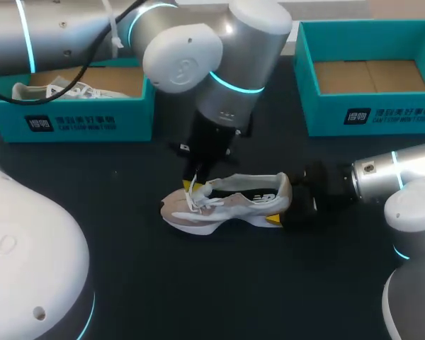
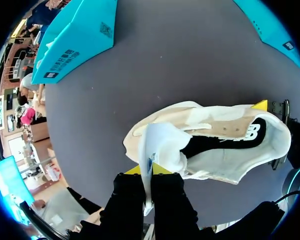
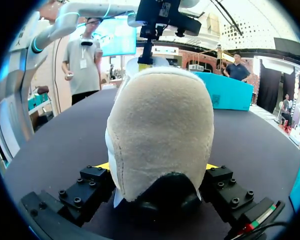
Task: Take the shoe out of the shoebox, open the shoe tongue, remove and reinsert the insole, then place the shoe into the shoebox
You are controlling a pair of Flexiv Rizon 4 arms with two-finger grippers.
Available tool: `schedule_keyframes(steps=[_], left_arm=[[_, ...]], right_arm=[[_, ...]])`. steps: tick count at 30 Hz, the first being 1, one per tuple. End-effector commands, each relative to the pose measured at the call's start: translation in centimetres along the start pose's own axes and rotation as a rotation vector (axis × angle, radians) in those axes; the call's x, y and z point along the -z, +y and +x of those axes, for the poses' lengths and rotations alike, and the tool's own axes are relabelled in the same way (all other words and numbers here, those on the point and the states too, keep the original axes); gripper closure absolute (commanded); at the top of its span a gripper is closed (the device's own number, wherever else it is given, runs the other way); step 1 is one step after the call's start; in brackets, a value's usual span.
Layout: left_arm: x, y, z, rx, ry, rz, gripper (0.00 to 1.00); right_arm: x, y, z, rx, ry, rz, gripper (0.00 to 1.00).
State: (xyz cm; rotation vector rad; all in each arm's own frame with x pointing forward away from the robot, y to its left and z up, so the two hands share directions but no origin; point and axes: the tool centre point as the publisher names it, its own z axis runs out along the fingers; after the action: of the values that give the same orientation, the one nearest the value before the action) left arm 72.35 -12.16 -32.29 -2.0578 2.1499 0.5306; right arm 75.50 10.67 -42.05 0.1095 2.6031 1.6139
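Shoe (image 1: pixel 227 202) stands upright on the dark table (image 1: pixel 198 283), out of both boxes, toe twd left shoebox (image 1: pixel 71 117). L gripper (image 2: pixel 151 170) is narrow, tips pinching the white tongue (image 2: pixel 162 142) from above. R gripper (image 3: pixel 157 167) is wide, a finger clamped on each side of the heel (image 3: pixel 160 130).

Robotics lab, robot arm (image 1: pixel 241 64), dark table (image 1: pixel 198 283)

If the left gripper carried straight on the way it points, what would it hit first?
The shoe: the left gripper points down at its front, shut on the tongue. The table lies beneath, though depth is unclear.
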Motion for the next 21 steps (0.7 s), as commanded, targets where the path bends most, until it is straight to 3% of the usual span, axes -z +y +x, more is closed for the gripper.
schedule_keyframes(steps=[1,5,7,8,21], left_arm=[[-1.0,-0.3,-0.8,0.006,-0.007,0.011,1.0],[-1.8,-0.8,-1.6,0.008,-0.037,0.022,1.0],[-2.2,-0.8,-2.0,-0.002,-0.047,0.025,0.71],[-2.3,-0.8,-2.0,-0.005,-0.049,0.026,0.68],[-4.5,-1.1,-4.2,-0.019,-0.1,-0.014,0.51]], right_arm=[[-0.5,-0.2,0.0,-0.001,-0.001,0.003,1.0],[-0.5,-0.2,0.0,-0.001,-0.001,0.003,1.0],[-0.5,-0.2,0.0,-0.001,-0.001,0.003,1.0],[-0.5,-0.2,0.0,-0.001,-0.001,0.003,1.0],[-0.5,-0.2,0.0,-0.001,-0.001,0.003,1.0]])
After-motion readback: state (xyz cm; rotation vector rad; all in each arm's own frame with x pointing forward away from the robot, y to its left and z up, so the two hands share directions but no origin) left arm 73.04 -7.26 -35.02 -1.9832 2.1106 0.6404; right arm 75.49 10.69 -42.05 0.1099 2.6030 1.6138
